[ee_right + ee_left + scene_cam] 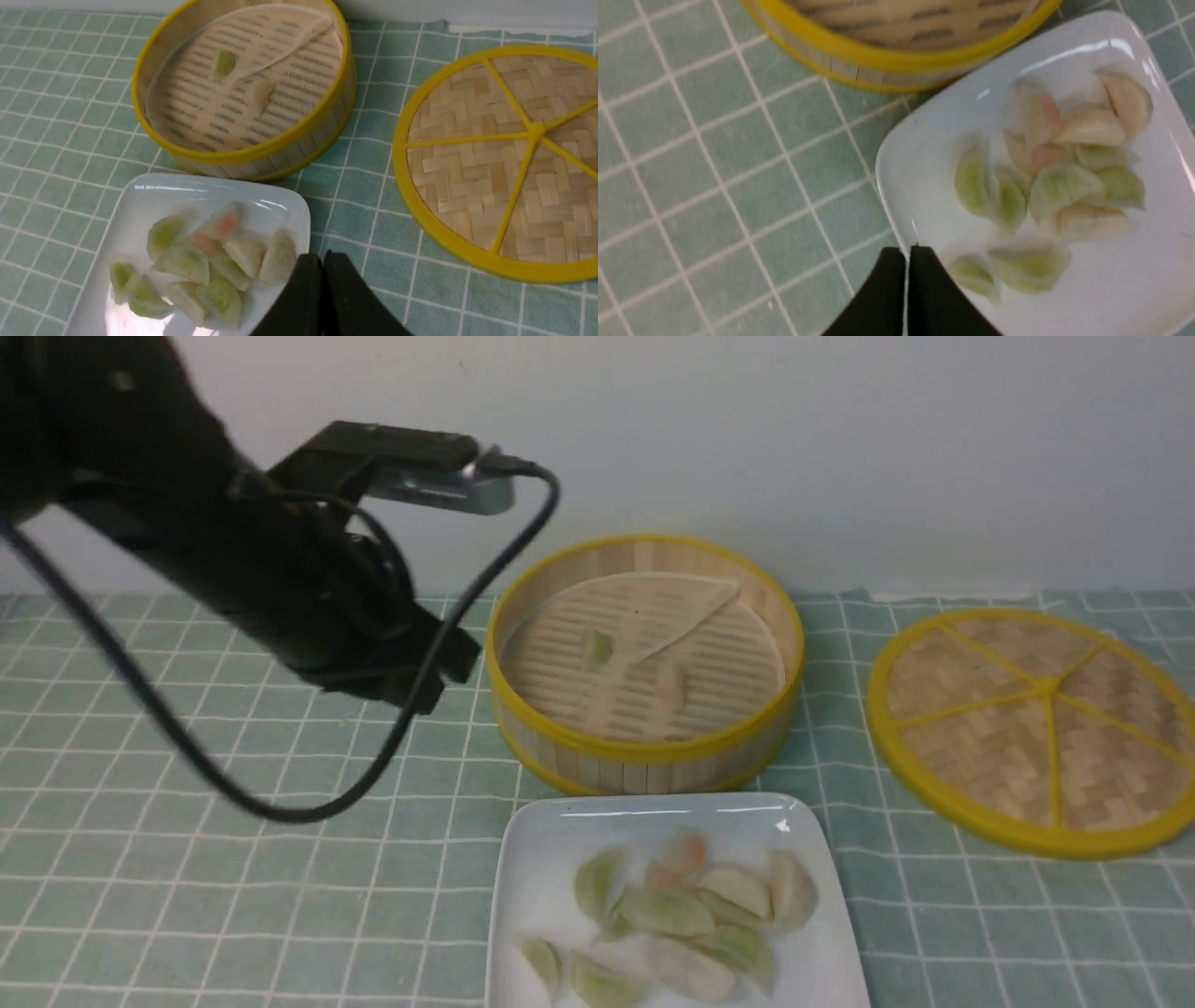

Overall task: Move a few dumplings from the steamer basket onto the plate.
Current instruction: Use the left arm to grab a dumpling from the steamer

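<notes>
Open bench [187, 859] at 9 o'clock of plate [523, 859]. At 12, steamer basket [644, 753] just beside it. At basket's 3, lid [1036, 728], gap between. Over bench at basket's 9, left arm [280, 597].

Steamer basket [644, 758]: round bamboo, yellow rims, upright, liner sheet [635, 607] w/ one edge folded over. 2 dumplings [597, 647] inside, green + cream, apart. White square plate [541, 877] just in front holds a heap, mixed green/cream/pink.
</notes>
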You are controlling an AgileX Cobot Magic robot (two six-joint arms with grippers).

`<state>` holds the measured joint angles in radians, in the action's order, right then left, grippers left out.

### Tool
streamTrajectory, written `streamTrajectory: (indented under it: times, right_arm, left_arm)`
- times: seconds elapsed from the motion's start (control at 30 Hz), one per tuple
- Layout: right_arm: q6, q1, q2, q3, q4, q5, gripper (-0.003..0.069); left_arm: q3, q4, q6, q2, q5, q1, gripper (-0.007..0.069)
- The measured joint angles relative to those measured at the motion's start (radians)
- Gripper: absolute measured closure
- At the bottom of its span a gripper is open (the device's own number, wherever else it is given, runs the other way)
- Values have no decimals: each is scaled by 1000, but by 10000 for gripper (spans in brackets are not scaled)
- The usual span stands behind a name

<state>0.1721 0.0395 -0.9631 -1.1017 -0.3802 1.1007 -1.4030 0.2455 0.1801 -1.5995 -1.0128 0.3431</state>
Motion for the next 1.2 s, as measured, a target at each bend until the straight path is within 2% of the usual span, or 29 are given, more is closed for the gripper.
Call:
streamTrajectory:
  times: [0.33,0.43,0.5,0.67,0.7,0.77,0.8,0.9,1.03,1.2]
  right_arm:
    - [12,0,-32,-12,39,27,669]
    - [8,0,-32,-12,43,36,669]
    - [1,0,-32,-12,43,43,669]
    - [-7,1,-32,-12,44,50,669]
    - [-7,1,-32,-12,44,50,669]
    - [-7,1,-32,-12,47,52,669]
    - [-7,1,-32,-12,49,52,669]
    - [-7,1,-32,-12,49,53,669]
    - [-7,1,-32,-12,49,54,669]
    - [-7,1,-32,-12,50,75,669]
  left_arm:
    - [-407,-47,16,-403,-36,29,631]
    - [-575,-57,30,-544,-56,29,605]
    - [-631,-59,34,-590,-53,29,568]
    - [-762,-59,35,-728,15,29,353]
    - [-764,-59,35,-732,15,29,343]
    - [-772,-65,35,-764,47,29,260]
    - [-773,-72,35,-792,72,29,194]
    - [-773,-76,35,-826,112,30,149]
    - [-773,-80,40,-856,139,35,169]
    - [-775,-113,25,-861,138,54,383]
